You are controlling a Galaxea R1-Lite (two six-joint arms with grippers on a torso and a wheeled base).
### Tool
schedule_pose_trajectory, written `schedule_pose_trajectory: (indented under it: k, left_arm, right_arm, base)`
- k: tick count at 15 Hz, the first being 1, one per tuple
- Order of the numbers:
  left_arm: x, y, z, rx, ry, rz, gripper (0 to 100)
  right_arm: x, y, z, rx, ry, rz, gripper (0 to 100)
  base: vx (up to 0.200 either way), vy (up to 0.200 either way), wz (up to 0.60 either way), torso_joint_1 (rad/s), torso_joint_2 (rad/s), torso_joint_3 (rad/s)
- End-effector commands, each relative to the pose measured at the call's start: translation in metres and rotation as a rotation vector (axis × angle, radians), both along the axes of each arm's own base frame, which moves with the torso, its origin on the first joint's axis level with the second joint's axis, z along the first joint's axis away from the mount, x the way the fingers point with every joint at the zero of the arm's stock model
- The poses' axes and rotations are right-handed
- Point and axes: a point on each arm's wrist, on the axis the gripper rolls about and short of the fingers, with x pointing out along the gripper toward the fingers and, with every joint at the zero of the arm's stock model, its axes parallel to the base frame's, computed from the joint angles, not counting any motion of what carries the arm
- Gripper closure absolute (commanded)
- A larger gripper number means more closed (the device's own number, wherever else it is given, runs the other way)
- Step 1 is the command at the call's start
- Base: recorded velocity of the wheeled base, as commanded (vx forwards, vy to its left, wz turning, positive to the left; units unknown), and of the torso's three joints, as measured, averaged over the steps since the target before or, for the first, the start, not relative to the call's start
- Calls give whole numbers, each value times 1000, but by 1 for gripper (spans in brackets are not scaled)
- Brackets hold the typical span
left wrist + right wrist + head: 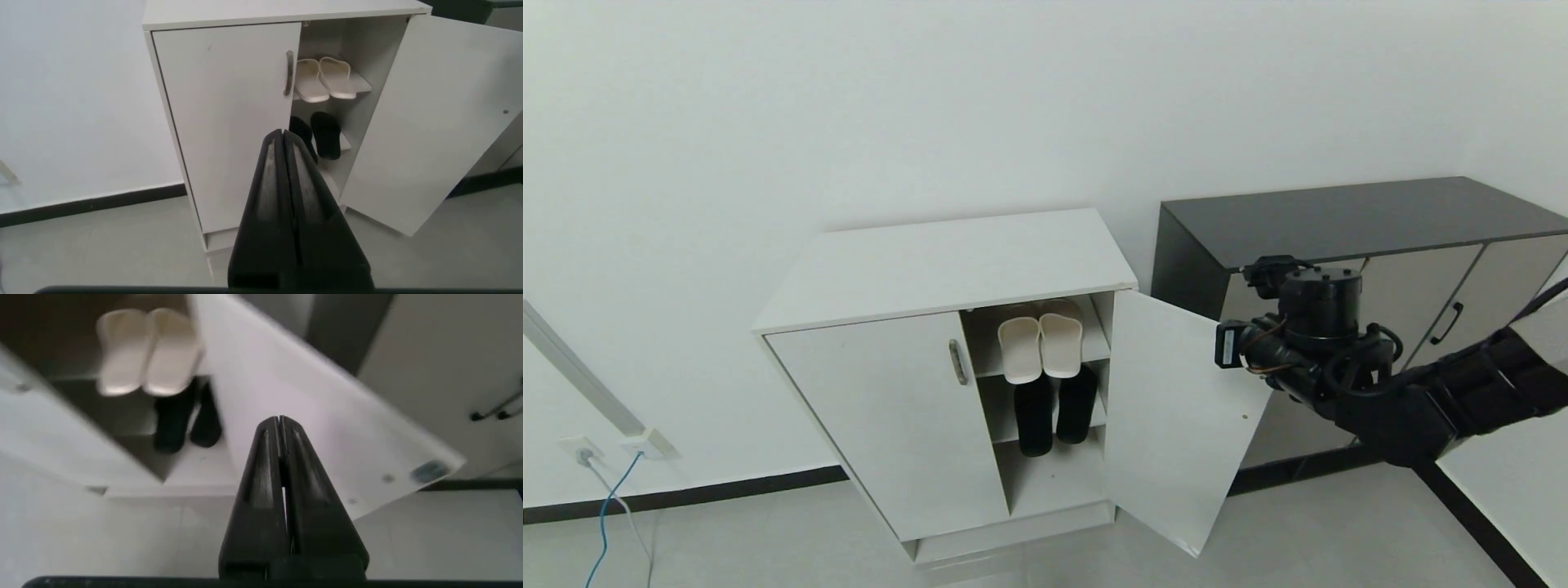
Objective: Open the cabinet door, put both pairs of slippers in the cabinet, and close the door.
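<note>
The white cabinet stands against the wall with its right door swung wide open and its left door closed. A pair of white slippers lies on the upper shelf. Below it, a pair of black slippers rests on the middle shelf. My right arm hangs beside the open door's upper free corner. My right gripper is shut and empty, its tip over the door's top edge. My left gripper is shut and empty, held in front of the closed left door.
A dark-topped sideboard stands right of the cabinet, just behind the open door. A wall socket with a blue cable is at the lower left. A white surface shows at the lower right. Bare floor lies before the cabinet.
</note>
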Motion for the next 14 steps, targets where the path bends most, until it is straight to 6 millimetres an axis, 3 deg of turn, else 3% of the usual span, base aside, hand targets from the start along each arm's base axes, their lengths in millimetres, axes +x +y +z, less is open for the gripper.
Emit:
schedule_pose_trajectory:
  k: [1,4,9,14]
  left_arm:
    - [0,0,0,-1,0,1,100]
    - [0,0,0,1,0,-1,100]
    - [0,0,0,-1,0,1,100]
    - [0,0,0,-1,0,1,100]
  right_arm:
    - [31,-13,-19,3,22,-42,100]
    - [41,-20,-23,22,26,-29,100]
    - [35,-19,-21,14,47,-21,100]
    - [-9,9,-11,-3,74,86,100]
  base:
    - [0,0,0,0,0,0]
    - [0,0,0,0,0,0]
    - [0,0,0,0,0,0]
    - [0,0,0,0,0,0]
